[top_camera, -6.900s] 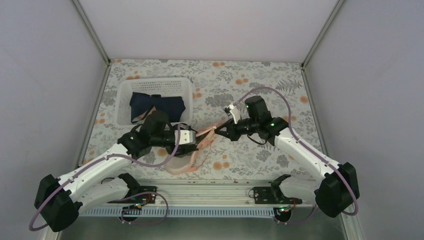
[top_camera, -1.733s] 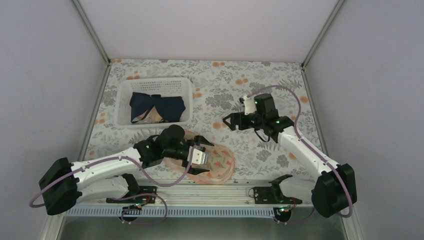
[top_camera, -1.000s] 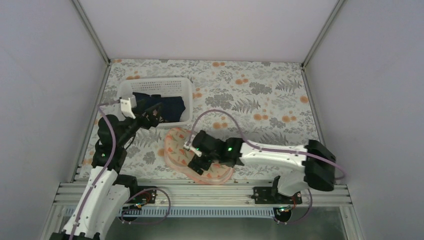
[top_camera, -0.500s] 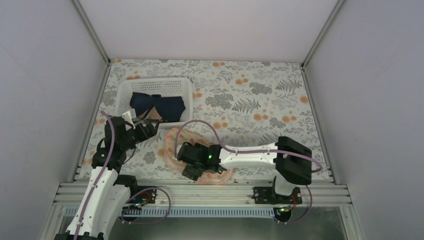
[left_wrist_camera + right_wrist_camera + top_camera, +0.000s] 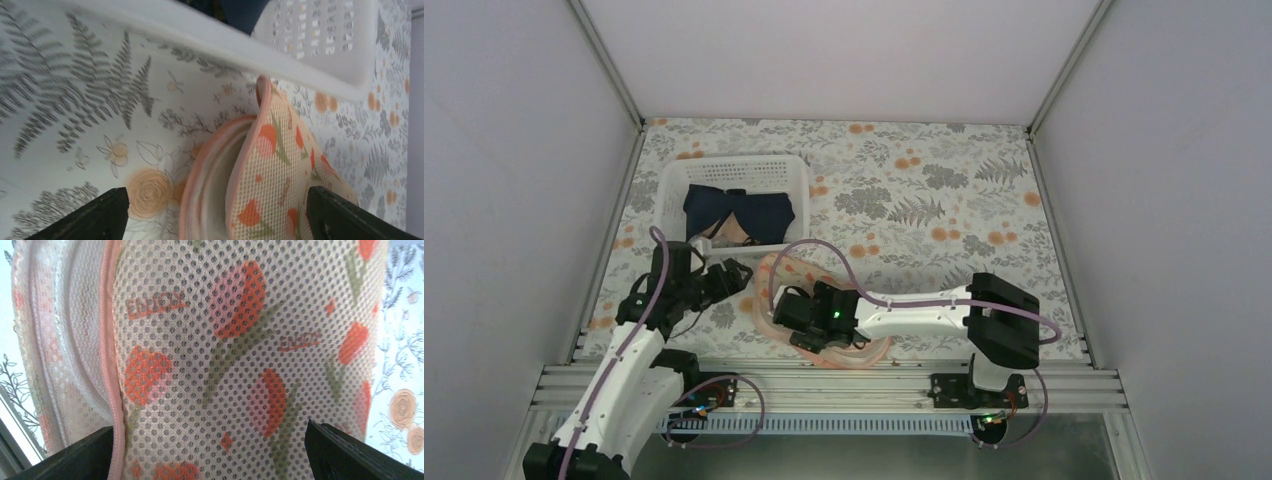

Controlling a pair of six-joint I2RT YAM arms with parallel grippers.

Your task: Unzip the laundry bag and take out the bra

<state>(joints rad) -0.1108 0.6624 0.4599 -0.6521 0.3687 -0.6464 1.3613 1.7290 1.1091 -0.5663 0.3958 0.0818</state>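
Observation:
The laundry bag [image 5: 766, 285] lies near the table's front edge, peach-pink mesh with red-orange tulips. Most of it is hidden under my right gripper [image 5: 796, 325]. In the right wrist view the bag's mesh [image 5: 240, 340] fills the frame, and my right gripper [image 5: 215, 455] stands open just over it. My left gripper [image 5: 734, 277] is at the bag's left end, also open. In the left wrist view the bag's printed top layer [image 5: 280, 165] stands lifted off the lower layer along the pink edging, between the fingers of my left gripper [image 5: 215, 220]. The bra shows; it is in the white basket.
A white slotted basket [image 5: 664, 200] stands just behind the bag at the left, holding the navy-blue bra [image 5: 744, 212]. Its white wall [image 5: 320, 55] crosses the top of the left wrist view, close to the bag's end. The metal rail [image 5: 844, 380] runs along the front edge.
My right arm swung in from the right and dropped low over the bag. My left arm pulled back toward the basket, then came down to the bag's left end.

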